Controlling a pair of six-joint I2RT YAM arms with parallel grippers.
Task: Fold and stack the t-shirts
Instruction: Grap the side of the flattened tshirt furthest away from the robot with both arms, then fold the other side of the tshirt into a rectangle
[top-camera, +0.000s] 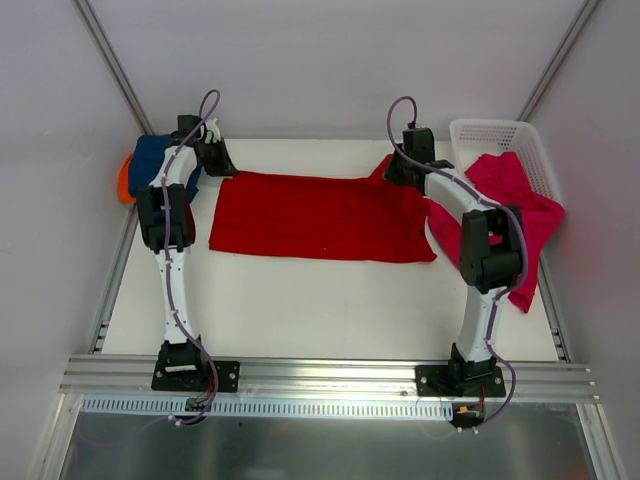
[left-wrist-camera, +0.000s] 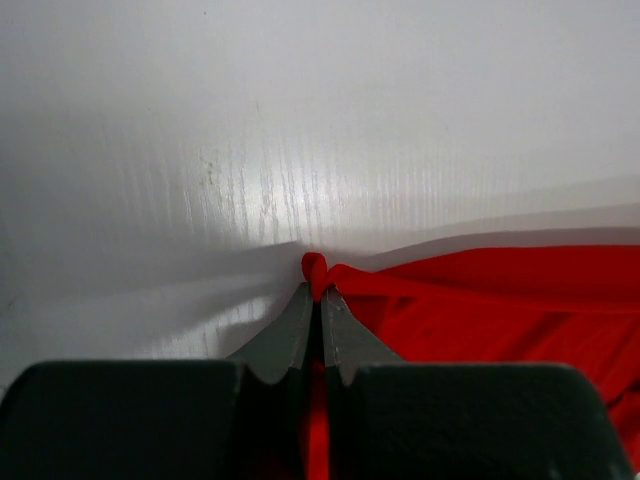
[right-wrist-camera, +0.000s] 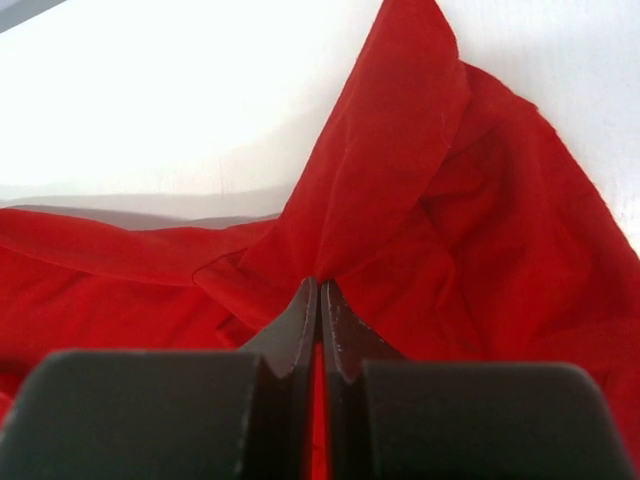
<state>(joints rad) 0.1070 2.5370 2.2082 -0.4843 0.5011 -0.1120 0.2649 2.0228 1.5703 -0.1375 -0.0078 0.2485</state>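
1. As it lies spread roughly flat across the middle of the table (top-camera: 300, 310), long side running left to right, the red t-shirt (top-camera: 320, 217) is held at both far corners.
2. The left gripper (left-wrist-camera: 320, 296) is pinched tight on a small nub of red cloth at the far left corner. The right gripper (right-wrist-camera: 319, 288) is likewise clamped on a raised fold at the far right corner, the cloth tenting up beyond its tips.
3. The fabric looks thin, light and limp, peaking and wrinkling wherever it is pinched. It will likely sag between the two holds and drag on the table rather than keep a shape. Corners and hem edges look the sensible places to grip.
4. A magenta-pink t-shirt (top-camera: 510, 200) hangs over the near rim of the white basket (top-camera: 485, 130) at far right. A navy t-shirt (top-camera: 150, 155) and an orange t-shirt (top-camera: 124, 180) sit bunched at the far left edge.
5. How many layers each pinch has caught cannot be told, nor where the red sleeves lie. The orange t-shirt is mostly hidden behind the navy one, and the right arm (top-camera: 490, 245) covers the red t-shirt's right edge.
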